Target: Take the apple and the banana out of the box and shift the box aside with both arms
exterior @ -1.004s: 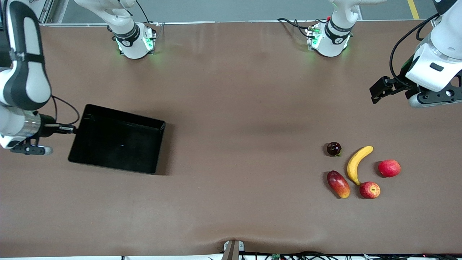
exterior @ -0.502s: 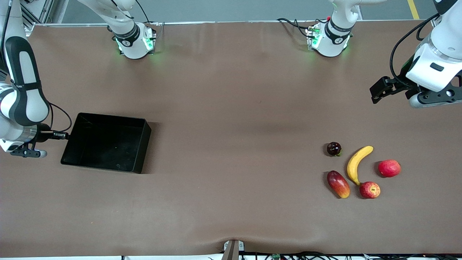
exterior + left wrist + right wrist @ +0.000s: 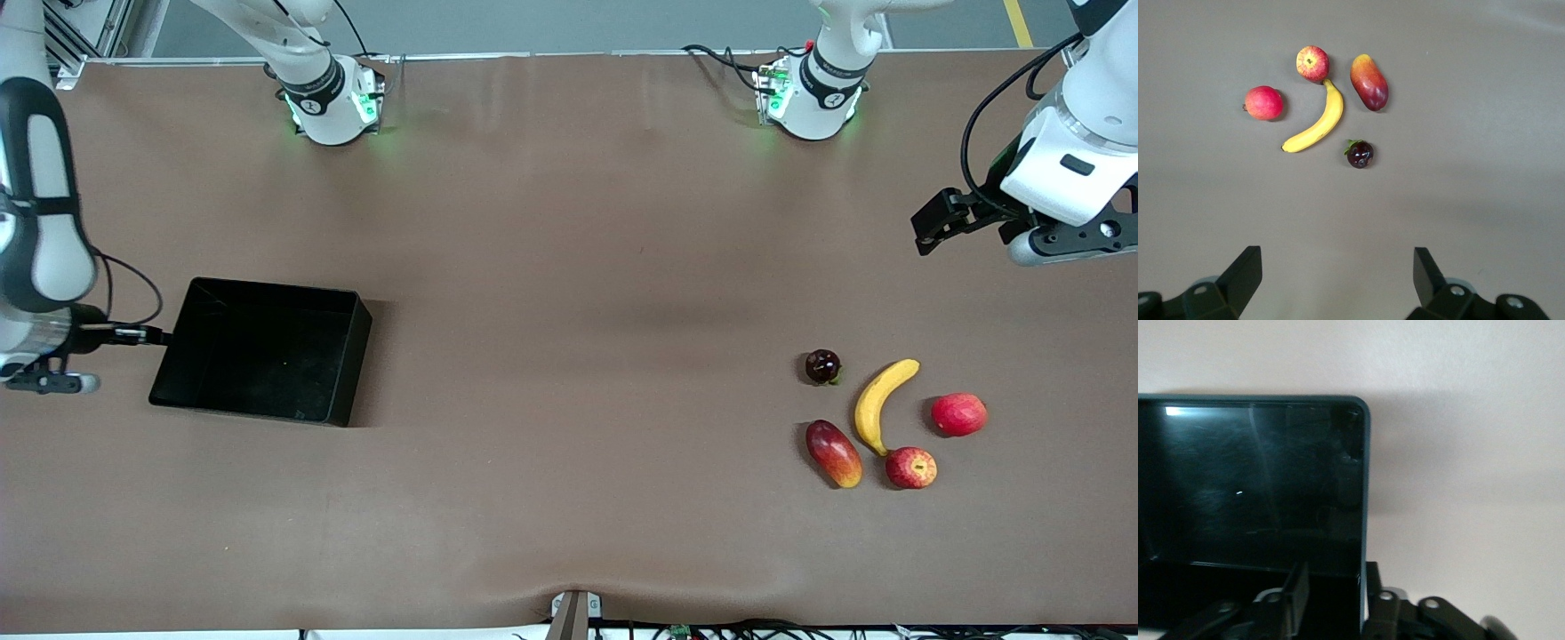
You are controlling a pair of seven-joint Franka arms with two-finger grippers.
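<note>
1. Front view
   - The box [image 3: 356,356] lies flat on the table [image 3: 569,267] at mid-height of the frame, toward the right arm's end.
   - The right gripper [image 3: 156,335] points nearly straight down at the box's end wall, at the end nearest the frame's edge.
   - The banana [image 3: 880,404] and the apple [image 3: 911,468] lie in the lower half of the frame, toward the left arm's end. The apple sits just beside the banana's nearer tip.
   - A mango [image 3: 834,453], a dark round fruit [image 3: 822,366] and a plain red fruit [image 3: 959,414] lie around them.
   - The left gripper [image 3: 929,227] waits in the air over bare table in the upper part of the frame. It is well apart from the fruit.

2. Left wrist view
   - The left gripper [image 3: 1337,280] has its fingers [image 3: 1248,273] spread wide, with nothing between them.
   - The banana [image 3: 1318,127] lies in the middle of the group, with one tip at the apple [image 3: 1312,63].
   - The mango [image 3: 1369,81], the dark round fruit [image 3: 1359,153] and the plain red fruit [image 3: 1264,103] lie around it.

3. Right wrist view
   - The right gripper [image 3: 1335,587] straddles the wall of the box [image 3: 1365,487] near a corner.
   - One finger is inside the tub and one is outside.
   - The jaws are parted and loose, and the inner finger stands clear of the wall.
</note>
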